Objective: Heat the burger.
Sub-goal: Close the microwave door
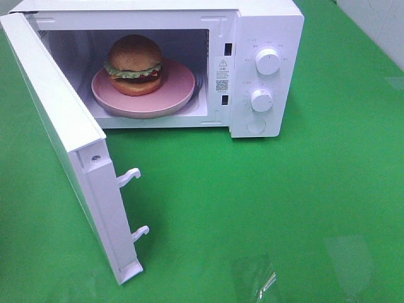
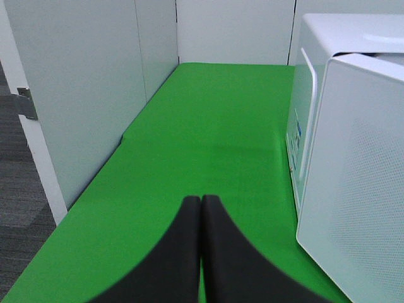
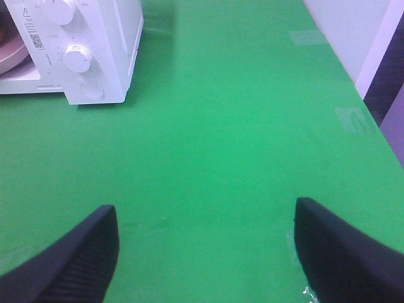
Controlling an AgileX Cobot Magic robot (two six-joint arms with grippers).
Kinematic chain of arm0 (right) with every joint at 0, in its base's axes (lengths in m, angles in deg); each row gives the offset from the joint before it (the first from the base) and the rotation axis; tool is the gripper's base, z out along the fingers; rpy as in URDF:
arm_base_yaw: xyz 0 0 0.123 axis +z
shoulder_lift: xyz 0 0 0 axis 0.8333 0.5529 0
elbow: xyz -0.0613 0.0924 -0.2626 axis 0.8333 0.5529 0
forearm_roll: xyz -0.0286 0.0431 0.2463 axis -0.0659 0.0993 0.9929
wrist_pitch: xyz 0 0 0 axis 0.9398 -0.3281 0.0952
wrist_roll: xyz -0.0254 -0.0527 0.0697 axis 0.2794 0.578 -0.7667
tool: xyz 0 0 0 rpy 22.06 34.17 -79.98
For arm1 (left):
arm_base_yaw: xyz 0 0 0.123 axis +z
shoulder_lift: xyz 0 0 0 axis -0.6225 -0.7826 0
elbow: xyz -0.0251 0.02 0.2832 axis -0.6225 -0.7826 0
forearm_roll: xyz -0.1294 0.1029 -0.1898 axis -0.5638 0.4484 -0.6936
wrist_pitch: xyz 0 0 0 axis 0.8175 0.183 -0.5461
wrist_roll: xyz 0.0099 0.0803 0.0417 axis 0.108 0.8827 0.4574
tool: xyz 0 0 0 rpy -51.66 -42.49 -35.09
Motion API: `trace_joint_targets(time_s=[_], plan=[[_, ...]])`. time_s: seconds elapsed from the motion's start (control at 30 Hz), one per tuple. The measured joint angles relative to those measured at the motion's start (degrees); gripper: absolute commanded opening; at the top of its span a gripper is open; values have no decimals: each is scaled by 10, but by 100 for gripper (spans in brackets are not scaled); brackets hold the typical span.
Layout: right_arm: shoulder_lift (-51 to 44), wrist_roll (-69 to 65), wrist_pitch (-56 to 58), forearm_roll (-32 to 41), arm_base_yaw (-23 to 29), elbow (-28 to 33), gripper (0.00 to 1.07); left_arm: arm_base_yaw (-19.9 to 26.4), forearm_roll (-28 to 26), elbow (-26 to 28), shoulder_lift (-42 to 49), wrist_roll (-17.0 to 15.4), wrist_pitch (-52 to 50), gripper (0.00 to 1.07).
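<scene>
The burger, with a shiny brown bun, green lettuce and a dark patty, sits on a round pink plate inside the white microwave. The microwave door stands wide open, swung out to the left. Neither gripper shows in the exterior high view. In the left wrist view my left gripper is shut and empty over green table, beside the microwave door. In the right wrist view my right gripper is open and empty, well away from the microwave.
The table is covered in green. The microwave has two white knobs and a round button on its right panel. White walls border the table on the left. A strip of clear tape lies near the front edge.
</scene>
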Motion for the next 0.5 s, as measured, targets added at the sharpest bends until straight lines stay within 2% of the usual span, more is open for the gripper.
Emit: trace_joint_targets(time_s=[0.07,0.1,0.13,0.17,0.2,0.23,0.27,0.3,0.33,0.37,0.43,0.5], plan=[[0,0,0,0,0,0,75,0,46,0,-33,-23,-18,0],[0,0,0,0,0,0,75,0,46,0,-33,-23,-18,0],[0,0,0,0,0,0,75,0,109,0,-68,-70,-43,0],[0,0,0,0,0,0,75,0,109,0,-68,-70,-43,0],[0,0,0,0,0,0,75,0,135,0,-80,-91,-54,0],[0,0,0,0,0,0,75,0,135,0,-80,-91,-54,0],[0,0,0,0,0,0,75,0,189,0,-101,-131,-81,0],[0,0,0,0,0,0,75,0,189,0,-101,-131,-81,0],[0,0,0,0,0,0,75,0,235,0,-125,-162,-113,0],[0,0,0,0,0,0,75,0,235,0,-125,-162,-113,0],[0,0,0,0,0,0,75,0,297,0,-174,-204,-184,0],[0,0,0,0,0,0,75,0,306,0,-183,-211,-194,0]])
